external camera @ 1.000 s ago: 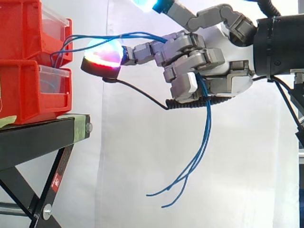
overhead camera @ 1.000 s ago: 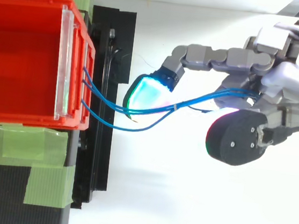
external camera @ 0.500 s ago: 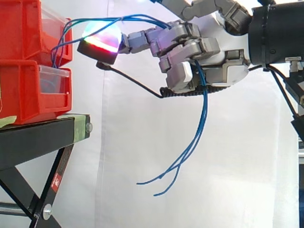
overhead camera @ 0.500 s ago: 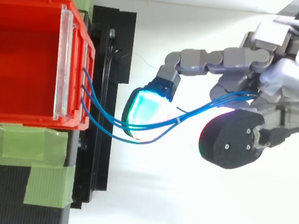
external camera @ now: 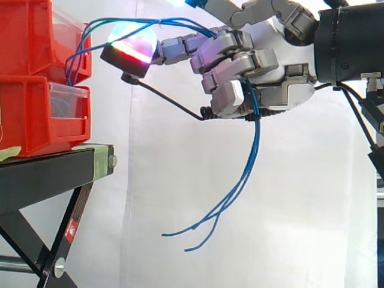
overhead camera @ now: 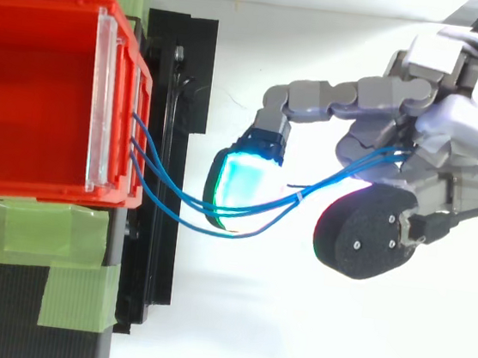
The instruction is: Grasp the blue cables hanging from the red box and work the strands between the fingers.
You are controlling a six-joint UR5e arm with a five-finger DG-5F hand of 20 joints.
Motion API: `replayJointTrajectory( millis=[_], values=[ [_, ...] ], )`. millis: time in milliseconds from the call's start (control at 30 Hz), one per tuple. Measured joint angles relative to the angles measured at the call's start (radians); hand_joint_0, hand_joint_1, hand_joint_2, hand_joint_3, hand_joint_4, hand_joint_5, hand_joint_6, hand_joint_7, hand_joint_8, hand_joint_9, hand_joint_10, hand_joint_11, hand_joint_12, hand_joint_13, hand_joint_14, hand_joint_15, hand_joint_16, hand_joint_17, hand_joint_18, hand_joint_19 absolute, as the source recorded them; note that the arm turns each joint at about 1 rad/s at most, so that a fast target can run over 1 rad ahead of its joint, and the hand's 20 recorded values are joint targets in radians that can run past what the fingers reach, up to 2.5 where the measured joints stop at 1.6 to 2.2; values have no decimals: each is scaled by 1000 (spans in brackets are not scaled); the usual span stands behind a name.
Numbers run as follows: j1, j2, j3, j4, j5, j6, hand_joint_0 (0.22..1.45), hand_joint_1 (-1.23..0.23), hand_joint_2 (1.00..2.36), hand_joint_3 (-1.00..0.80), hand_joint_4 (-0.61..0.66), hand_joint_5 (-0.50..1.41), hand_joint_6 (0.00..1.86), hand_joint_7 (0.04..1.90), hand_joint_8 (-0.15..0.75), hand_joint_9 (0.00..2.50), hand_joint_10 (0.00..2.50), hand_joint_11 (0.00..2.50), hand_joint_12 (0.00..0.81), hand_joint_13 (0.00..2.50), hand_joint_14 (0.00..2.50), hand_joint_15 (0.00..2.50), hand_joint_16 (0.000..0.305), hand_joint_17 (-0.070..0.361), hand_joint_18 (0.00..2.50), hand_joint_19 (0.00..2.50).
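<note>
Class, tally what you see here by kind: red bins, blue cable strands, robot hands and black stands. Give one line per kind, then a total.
Red bins: 2, upper bin and lower bin
Blue cable strands: 3
Robot hand: 1
Black stand: 1
Total: 7

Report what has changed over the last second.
The hand rose a little, carrying its outstretched glowing pad higher, and the blue cables rose with it. The cables' loose ends swung toward the stand. The hand stayed shut on the cables; the red bins and the stand did not move.
</note>
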Motion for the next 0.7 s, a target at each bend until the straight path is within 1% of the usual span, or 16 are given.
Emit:
replayJointTrajectory(
  millis=[233,300,400,700],
  values=[
    [0,0,0,0,0,0,841,-697,1011,-732,39,547,142,1363,351,1178,2500,2104,507,1549,2500,1251,73,163,1785,681],
    [1,0,0,0,0,-1,840,-699,1011,-715,40,541,175,1350,351,1178,2500,2104,507,1549,2500,1251,73,163,1785,681],
    [0,0,0,0,0,-4,837,-700,1012,-704,30,537,215,1335,351,1178,2500,2104,507,1549,2500,1251,73,163,1785,681],
    [0,0,0,0,0,-31,836,-689,1009,-778,47,535,243,1324,351,1178,2500,2104,507,1549,2500,1251,73,163,1785,681]
  ],
)
